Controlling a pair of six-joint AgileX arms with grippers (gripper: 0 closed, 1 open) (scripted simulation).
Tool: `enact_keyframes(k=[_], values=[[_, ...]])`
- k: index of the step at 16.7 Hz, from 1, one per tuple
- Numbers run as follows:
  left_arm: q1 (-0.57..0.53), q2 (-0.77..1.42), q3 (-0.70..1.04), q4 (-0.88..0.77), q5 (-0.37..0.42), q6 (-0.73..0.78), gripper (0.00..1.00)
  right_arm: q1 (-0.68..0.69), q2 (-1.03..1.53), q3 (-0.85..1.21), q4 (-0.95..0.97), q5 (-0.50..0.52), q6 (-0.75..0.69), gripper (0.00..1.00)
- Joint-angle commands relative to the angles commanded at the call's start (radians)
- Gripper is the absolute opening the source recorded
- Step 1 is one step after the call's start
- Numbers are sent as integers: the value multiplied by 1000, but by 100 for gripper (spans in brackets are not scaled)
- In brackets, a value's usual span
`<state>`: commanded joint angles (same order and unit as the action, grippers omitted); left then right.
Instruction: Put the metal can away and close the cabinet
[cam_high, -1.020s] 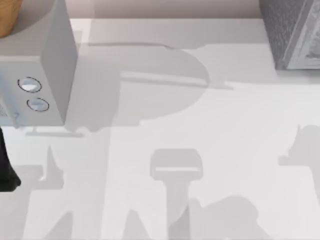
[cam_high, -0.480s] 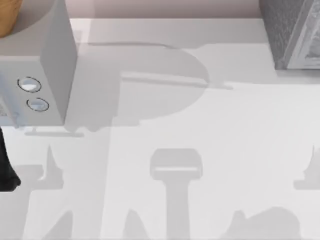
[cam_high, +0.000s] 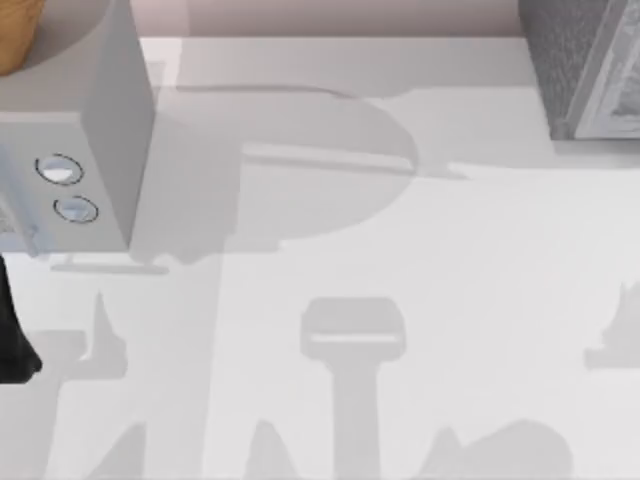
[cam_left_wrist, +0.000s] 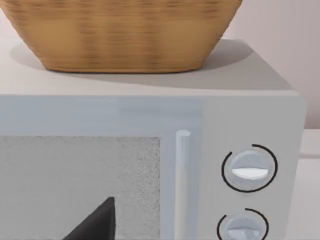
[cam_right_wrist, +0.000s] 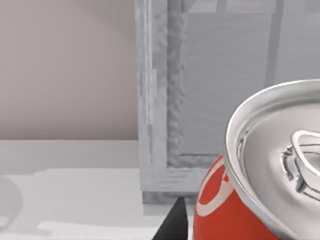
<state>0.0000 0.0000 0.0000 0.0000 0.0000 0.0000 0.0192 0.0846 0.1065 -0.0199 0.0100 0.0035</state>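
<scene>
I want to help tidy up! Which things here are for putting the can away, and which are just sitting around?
For the job:
- metal can, close up in the right wrist view
- cabinet, grey, at the table's back right

Just sitting around:
- microwave, at the table's left
- wicker basket, on top of the microwave

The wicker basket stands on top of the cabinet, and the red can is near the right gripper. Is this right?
Not quite: the wicker basket stands on top of the microwave, as the left wrist view shows. The red can is indeed near the right gripper.
</scene>
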Motion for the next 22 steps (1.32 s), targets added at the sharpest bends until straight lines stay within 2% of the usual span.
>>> enact_keyframes(k=[5, 16, 22], values=[[0, 0, 0, 0, 0, 0, 100, 38, 257, 334, -78, 37, -1, 0], [0, 0, 0, 0, 0, 0, 100, 131, 996, 1305, -319, 151, 7, 0], [0, 0, 0, 0, 0, 0, 100, 163, 1226, 1615, -394, 184, 14, 0]])
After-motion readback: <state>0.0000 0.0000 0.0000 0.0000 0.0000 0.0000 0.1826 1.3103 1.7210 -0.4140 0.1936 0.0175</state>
